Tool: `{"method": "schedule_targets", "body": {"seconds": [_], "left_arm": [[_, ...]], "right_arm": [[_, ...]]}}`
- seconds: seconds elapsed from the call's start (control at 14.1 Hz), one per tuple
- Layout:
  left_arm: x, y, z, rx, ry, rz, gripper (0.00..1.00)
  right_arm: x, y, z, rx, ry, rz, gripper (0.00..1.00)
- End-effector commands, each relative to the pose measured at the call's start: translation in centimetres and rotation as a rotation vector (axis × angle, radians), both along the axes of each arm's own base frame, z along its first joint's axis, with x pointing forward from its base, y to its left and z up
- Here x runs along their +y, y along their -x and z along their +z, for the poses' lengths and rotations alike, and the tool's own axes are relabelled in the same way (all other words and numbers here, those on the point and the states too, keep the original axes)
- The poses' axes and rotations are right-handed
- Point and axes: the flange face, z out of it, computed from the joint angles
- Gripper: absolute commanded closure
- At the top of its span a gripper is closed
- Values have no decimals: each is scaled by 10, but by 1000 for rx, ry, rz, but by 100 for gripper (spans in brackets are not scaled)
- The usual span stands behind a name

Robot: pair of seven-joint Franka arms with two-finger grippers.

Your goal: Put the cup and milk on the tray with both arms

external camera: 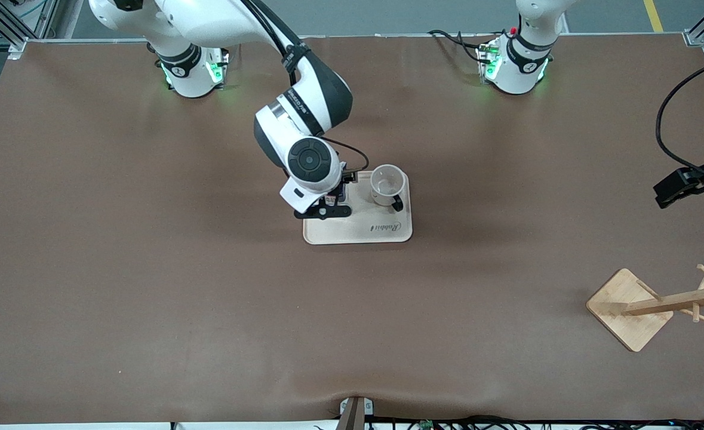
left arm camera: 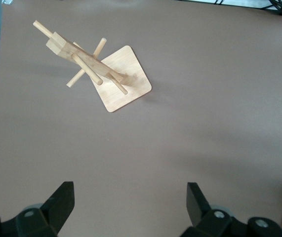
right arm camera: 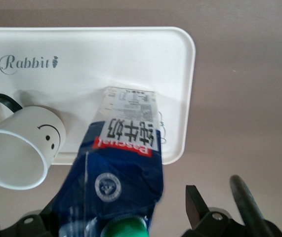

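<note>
Right tool [right arm camera: 136, 217]: jaws spread wide around the milk [right arm camera: 123, 163], not clamping it; one finger [right arm camera: 196, 205] stands apart from the carton. Milk stands on the tray [external camera: 387, 233], at the end toward the right arm, beside the cup [external camera: 386, 185]. In the front view the right arm's wrist covers most of the carton.

Left tool [left arm camera: 128, 207]: open, empty, hanging over bare worktop [external camera: 148, 298] near the wooden rack [left arm camera: 99, 71]; that arm is moving slowly.

Cup upright on tray, toward the left arm's end, handle [external camera: 397, 203] pointing toward the front camera. The two sit close together, whether touching I can't tell.

Handling, my read:
- Carton: light, thin board walls, dents if squeezed hard. Narrow and tall, so tips easily from a side knock. Best hold is across the flat side panels mid-body, not the gable or green cap [right arm camera: 126, 229].
- Cup: rigid, glazed, likely slippery, chips if dropped. Take it across the rim wall or by the handle.
- Tray: smooth, low lip; things could slide on it.

Both items look placed. Retreat straight up to avoid clipping the carton.
</note>
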Motion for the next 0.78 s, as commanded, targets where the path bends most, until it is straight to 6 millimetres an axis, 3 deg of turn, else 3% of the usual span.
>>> {"method": "schedule_targets", "body": {"seconds": [0.0,0.14,0.43,0.71], "left_arm": [[-1,15,24,-14,25,-25,0],[-2,27,28,25,11,-38,0],[15,55,42,65,93,-115,0],[-1,78,47,87,89,-120,0]], "right_arm": [[-2,-7,38,9,-27,6,0],[-14,-17,59,24,-31,-9,0],[-38,-40,100,-9,-63,-43,0],[-46,-42,120,-33,-78,-55,0]]}}
